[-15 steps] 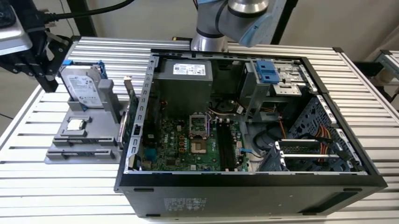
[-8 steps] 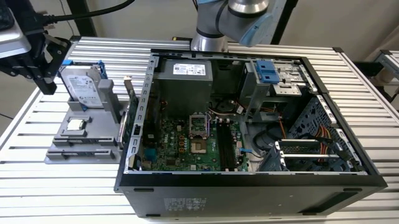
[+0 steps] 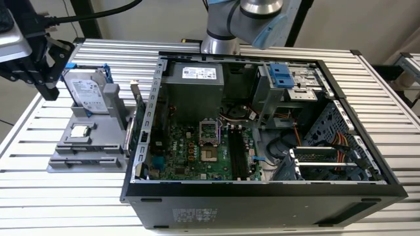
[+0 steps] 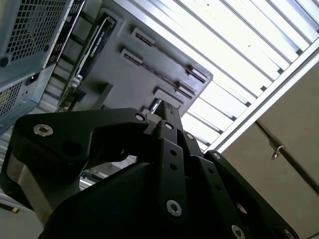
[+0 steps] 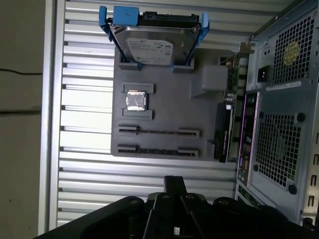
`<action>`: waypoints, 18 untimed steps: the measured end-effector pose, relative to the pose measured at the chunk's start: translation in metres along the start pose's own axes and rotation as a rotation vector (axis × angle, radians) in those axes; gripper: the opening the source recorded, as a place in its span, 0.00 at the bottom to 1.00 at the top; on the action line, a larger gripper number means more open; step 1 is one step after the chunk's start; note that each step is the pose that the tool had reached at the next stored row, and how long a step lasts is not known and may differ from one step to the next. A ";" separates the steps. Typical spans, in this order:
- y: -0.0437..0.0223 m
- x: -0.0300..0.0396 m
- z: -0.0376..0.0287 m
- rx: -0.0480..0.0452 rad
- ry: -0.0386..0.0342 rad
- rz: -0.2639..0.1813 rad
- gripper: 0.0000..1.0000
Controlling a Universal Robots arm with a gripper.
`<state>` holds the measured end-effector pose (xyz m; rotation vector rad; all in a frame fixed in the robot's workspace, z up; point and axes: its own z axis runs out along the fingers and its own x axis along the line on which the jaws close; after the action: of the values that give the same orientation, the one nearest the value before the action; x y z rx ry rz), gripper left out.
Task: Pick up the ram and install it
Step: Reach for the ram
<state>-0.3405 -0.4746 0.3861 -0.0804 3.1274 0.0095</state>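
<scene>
Overhead, the claw (image 5: 174,181) hung with its fingers pressed together, above the slatted table (image 5: 84,169) near the gray holder (image 5: 169,107). Where the ram lay, and which way its long axis ran, could not be told.

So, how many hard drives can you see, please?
1: the hard drive stands in its blue frame on the grey holder, outside the computer case; more may hide inside.
</scene>
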 end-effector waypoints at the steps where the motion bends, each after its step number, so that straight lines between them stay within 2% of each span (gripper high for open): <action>1: -0.0004 0.0000 0.0000 0.0000 0.0000 0.000 0.00; 12: -0.0010 0.0001 0.0000 0.0000 0.0000 -0.001 0.00; 18: -0.0010 0.0001 0.0000 -0.0005 0.0002 -0.038 0.00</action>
<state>-0.3406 -0.4756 0.3861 -0.1397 3.1254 0.0099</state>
